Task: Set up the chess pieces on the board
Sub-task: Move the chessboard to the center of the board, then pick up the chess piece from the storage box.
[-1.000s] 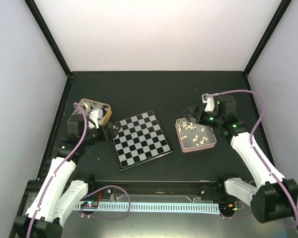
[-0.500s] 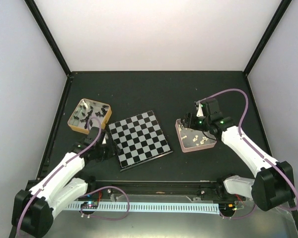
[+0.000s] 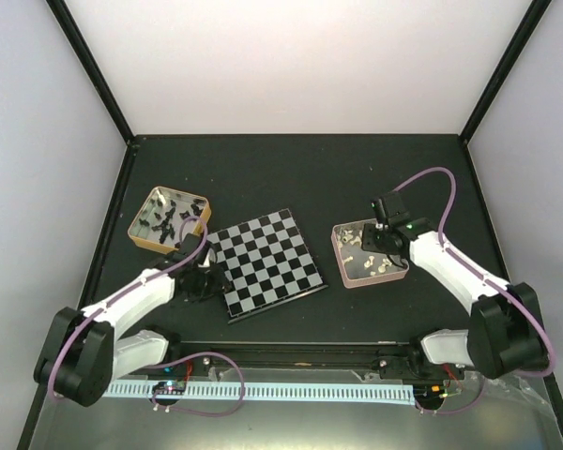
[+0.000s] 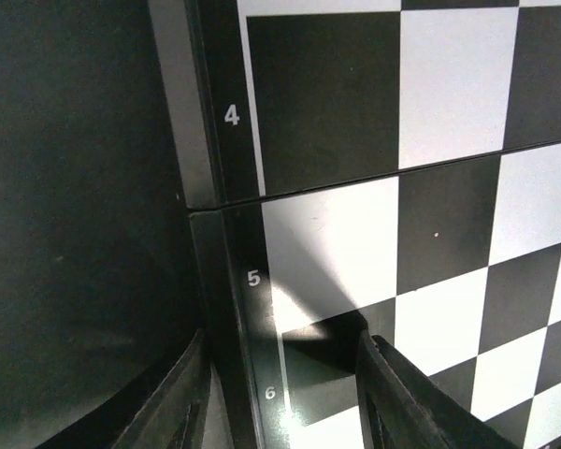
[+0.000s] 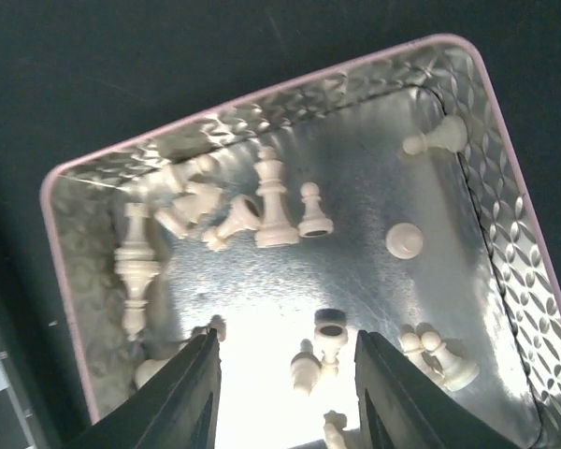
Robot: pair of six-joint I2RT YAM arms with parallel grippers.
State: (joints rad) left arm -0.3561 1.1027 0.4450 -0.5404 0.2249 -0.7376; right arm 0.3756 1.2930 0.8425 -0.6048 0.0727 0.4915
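Note:
The board [image 3: 263,262] lies flat at the table's middle. My left gripper [image 3: 209,281] is low at its left edge. In the left wrist view the gripper [image 4: 280,398] is open, its jaws straddling the board's [image 4: 430,103] dark rim by the numbers 5 and 6, with no piece between them. Cream-white chess pieces [image 5: 274,201] lie scattered in the pink tray [image 5: 262,89]. My right gripper [image 5: 290,393] hangs open above the tray, with two small white pieces [image 5: 318,354] lying below its fingers. Black pieces [image 3: 164,217] sit in the tin.
The gold-rimmed tin [image 3: 136,228] stands left of the board, behind my left arm. The pink tray [image 3: 338,255] sits right of the board. Black posts and pale walls fence the table on three sides.
My left arm swung from the tin down to the board's left edge, jaws narrowing. My right gripper moved right above the pink tray and its jaws came closer together.

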